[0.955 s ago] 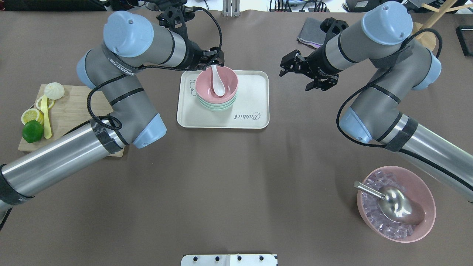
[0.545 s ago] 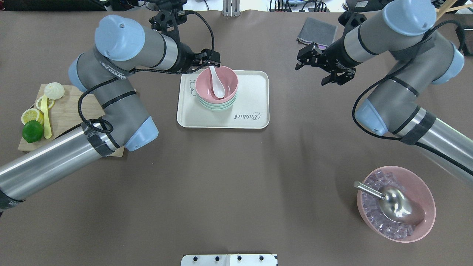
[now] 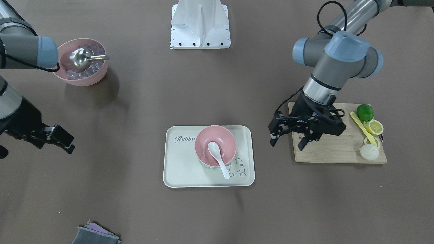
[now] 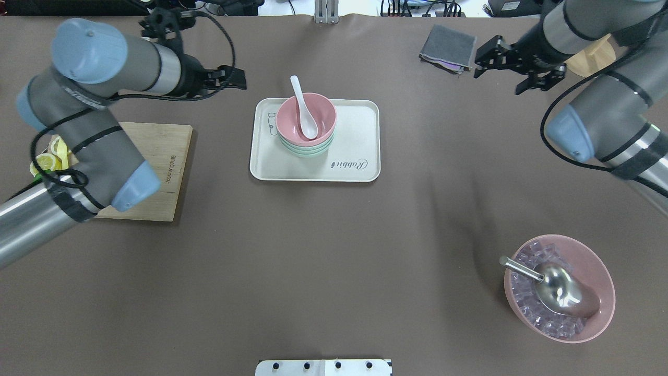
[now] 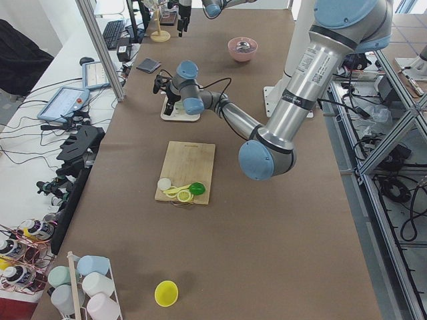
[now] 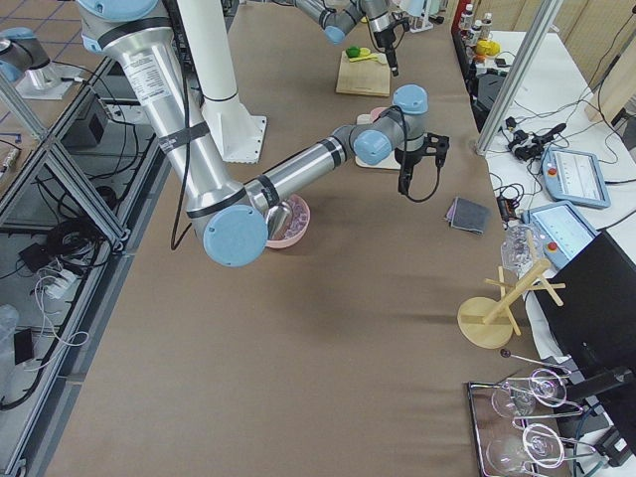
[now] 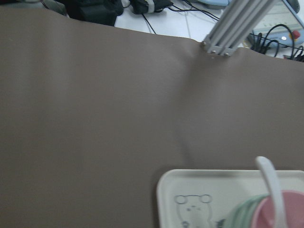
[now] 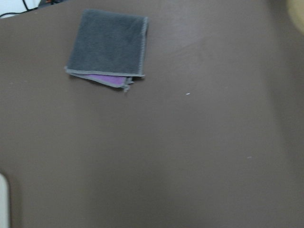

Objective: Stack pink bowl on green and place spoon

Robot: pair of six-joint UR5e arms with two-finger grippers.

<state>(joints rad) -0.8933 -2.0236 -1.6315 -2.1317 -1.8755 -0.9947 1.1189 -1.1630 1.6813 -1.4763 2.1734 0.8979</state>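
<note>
The pink bowl point(image 4: 321, 112) sits stacked on green bowls point(image 4: 307, 150) on the cream tray point(image 4: 360, 130). The white spoon point(image 4: 304, 112) lies in the pink bowl, its handle pointing over the far rim. The stack also shows in the front-facing view: pink bowl point(image 3: 205, 142), spoon point(image 3: 218, 157). My left gripper point(image 4: 239, 79) is open and empty, left of the tray and above the table; it also shows in the front-facing view point(image 3: 286, 145). My right gripper point(image 4: 498, 82) is open and empty, far right of the tray near the grey cloth. The left wrist view shows the tray corner point(image 7: 190, 190) and spoon handle point(image 7: 268, 180).
A wooden cutting board point(image 4: 151, 172) with a lime, lemon slices, a bun and a yellow spoon lies at the left. A folded grey cloth point(image 4: 448, 43) lies at the back right. A large pink bowl point(image 4: 600, 308) of ice with a metal scoop point(image 4: 561, 290) stands front right.
My left gripper has moved left, away from the spoon handle, and the spoon stays in the pink bowl. My right gripper has moved right and back, away from the tray.
</note>
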